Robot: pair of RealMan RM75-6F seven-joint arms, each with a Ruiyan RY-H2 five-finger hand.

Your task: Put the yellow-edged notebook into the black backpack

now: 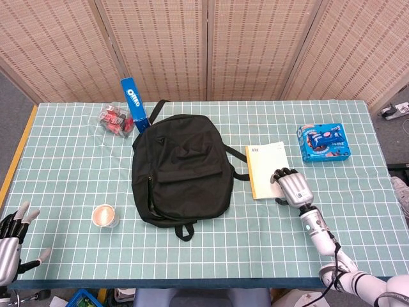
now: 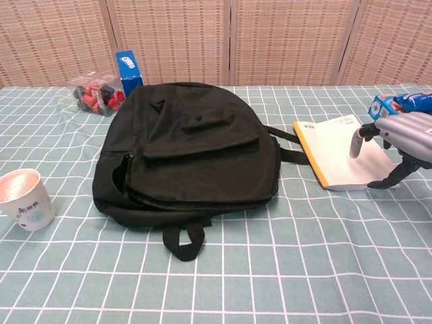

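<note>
The yellow-edged notebook [image 1: 271,169] is a thin rectangular pad with a pale cream cover and a yellow strip along its spine side; a small dark label sits in its far corner, too small to read. It lies flat on the tabletop [image 1: 70,185], just right of the black backpack [image 1: 181,169], with the backpack's straps reaching to its spine edge.

The backpack is soft dark fabric, rounded at the top, lying on its back with a flat front pocket; in the chest view its side zipper gapes open near the left edge [image 2: 120,177]. A webbing loop sticks out toward the near side.

The right hand [image 1: 293,187] has a grey metallic shell and dark fingers [image 2: 356,143]; the fingers are spread and released, hovering at the notebook's near right corner, holding nothing. The left hand [image 1: 14,231] shows at the near left edge with fingers apart and empty.

The tabletop wears a teal cloth with a white grid. A tall blue box reading "OREO" [image 1: 135,105] stands behind the backpack, beside a clear pack of red items [image 1: 115,119]. A paper cup [image 1: 105,216] with blue print stands near the left. A blue snack box [image 1: 323,142] lies beyond the notebook.
</note>
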